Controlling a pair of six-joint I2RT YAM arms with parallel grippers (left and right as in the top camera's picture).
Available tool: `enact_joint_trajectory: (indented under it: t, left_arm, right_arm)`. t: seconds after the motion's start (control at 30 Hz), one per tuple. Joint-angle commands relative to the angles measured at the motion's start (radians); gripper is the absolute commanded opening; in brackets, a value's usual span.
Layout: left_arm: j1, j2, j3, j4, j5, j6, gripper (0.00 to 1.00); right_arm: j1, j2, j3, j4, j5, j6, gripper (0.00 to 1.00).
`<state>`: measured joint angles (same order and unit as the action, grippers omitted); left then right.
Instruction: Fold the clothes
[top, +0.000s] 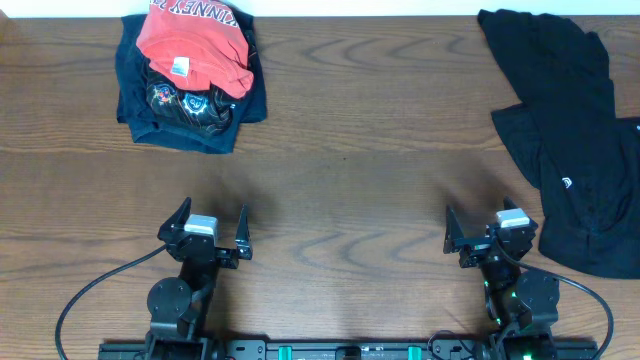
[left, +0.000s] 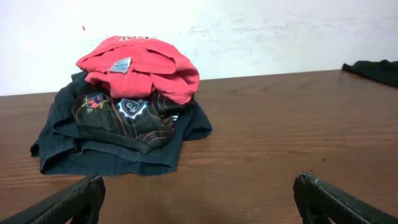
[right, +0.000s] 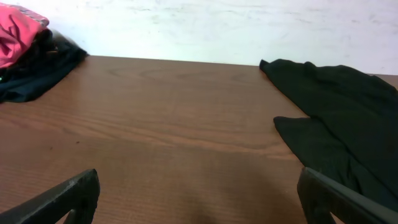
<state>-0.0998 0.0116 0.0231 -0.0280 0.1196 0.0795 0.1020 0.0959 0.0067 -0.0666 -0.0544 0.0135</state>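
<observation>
A folded coral-red T-shirt (top: 195, 42) with white lettering and a small white neck tag lies on top of a folded dark garment with emblems (top: 190, 105) at the back left; it also shows in the left wrist view (left: 140, 65) and at the far left of the right wrist view (right: 15, 31). A black garment (top: 575, 130) lies unfolded at the right edge, also in the right wrist view (right: 336, 118). My left gripper (top: 212, 235) (left: 199, 199) is open and empty near the front. My right gripper (top: 480, 235) (right: 199, 199) is open and empty, just left of the black garment.
The wooden table (top: 350, 150) stretches between the two clothes piles. A white wall (left: 249, 31) runs behind the far edge. Black cables (top: 90, 290) loop from the arm bases at the front edge.
</observation>
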Motion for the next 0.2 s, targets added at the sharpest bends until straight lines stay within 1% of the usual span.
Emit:
enact_joint_trajectory:
  t: [0.0, 0.17]
  left_arm:
    - [0.005, -0.006, -0.019, -0.031, -0.004, 0.010, 0.98]
    - [0.005, -0.006, -0.019, -0.031, -0.004, 0.010, 0.98]
  right_arm:
    - [-0.010, -0.004, -0.001, -0.003, 0.002, -0.011, 0.99]
    - [-0.010, -0.004, -0.001, -0.003, 0.002, -0.011, 0.99]
